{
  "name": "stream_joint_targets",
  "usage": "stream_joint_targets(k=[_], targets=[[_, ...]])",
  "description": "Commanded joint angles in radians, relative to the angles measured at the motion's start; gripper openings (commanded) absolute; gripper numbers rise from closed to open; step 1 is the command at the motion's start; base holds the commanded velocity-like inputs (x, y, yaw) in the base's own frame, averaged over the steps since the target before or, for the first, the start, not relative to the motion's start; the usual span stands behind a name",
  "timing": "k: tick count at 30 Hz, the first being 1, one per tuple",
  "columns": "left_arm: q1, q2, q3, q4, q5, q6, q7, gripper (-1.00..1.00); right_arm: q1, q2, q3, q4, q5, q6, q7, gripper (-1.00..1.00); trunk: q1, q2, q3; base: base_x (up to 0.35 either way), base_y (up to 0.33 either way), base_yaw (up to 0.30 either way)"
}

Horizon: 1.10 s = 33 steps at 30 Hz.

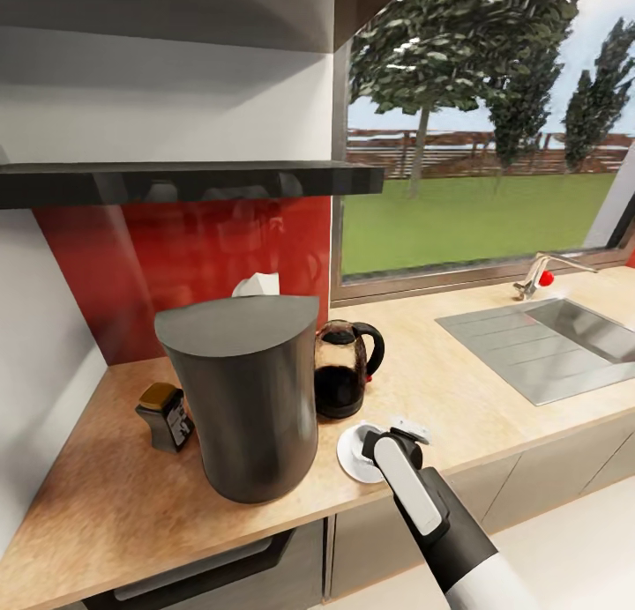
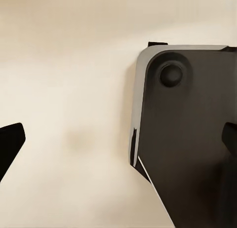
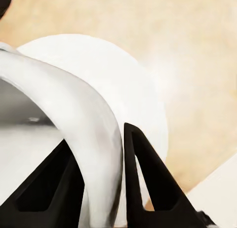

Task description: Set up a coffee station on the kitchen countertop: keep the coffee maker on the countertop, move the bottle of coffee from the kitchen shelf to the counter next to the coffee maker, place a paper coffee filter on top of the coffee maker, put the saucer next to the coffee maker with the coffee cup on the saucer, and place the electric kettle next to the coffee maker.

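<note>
The dark-grey coffee maker (image 1: 247,398) stands on the tan countertop (image 1: 441,390). The bottle of coffee (image 1: 165,416) sits just to its left and the glass electric kettle (image 1: 344,368) just to its right. A white paper coffee filter (image 1: 257,285) peeks over the far rim of its flat top. In front of the kettle lies the white saucer (image 1: 347,465) (image 3: 123,75) with the coffee cup (image 1: 360,442) (image 3: 98,139) on it. My right gripper (image 1: 388,435) (image 3: 97,134) is shut on the cup's wall, one finger inside and one outside. My left gripper (image 2: 118,144) is open over pale floor.
The black kitchen shelf (image 1: 176,180) hangs above the coffee maker against a red backsplash. A steel sink (image 1: 547,345) with a faucet (image 1: 538,275) lies to the right under the window. In the left wrist view a dark-grey part of the robot's body (image 2: 187,139) shows.
</note>
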Motion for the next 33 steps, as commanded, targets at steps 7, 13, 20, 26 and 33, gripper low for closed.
stream_joint_targets(k=[7,13,20,26,33], targets=[[0.0,0.0,0.008,-0.001,-0.01,-0.002,-0.001,1.0,-0.001,-0.002,0.001,0.001,-0.003,0.007,0.04,-1.0,0.001,-0.002,-0.002,0.0,0.0,0.0],[0.0,0.0,0.008,-0.001,-0.01,-0.002,-0.001,1.0,-0.001,-0.004,-0.001,0.001,-0.002,0.007,0.044,1.0,0.001,-0.002,-0.002,0.0,0.0,0.0],[0.0,0.0,0.008,-0.001,-0.01,-0.002,-0.001,1.0,-0.001,-0.005,-0.001,0.0,-0.003,0.007,0.045,1.0,0.001,-0.002,-0.002,0.0,0.0,0.0],[0.0,0.0,0.008,-0.001,-0.01,-0.002,-0.001,1.0,-0.001,-0.004,-0.002,-0.001,-0.003,0.007,0.045,1.0,0.001,-0.002,-0.002,0.0,0.0,0.0],[0.0,0.0,0.008,-0.001,-0.01,-0.002,-0.001,1.0,-0.002,-0.004,-0.007,-0.067,-0.001,0.01,0.042,1.0,0.001,-0.002,-0.002,0.0,0.0,0.0]])
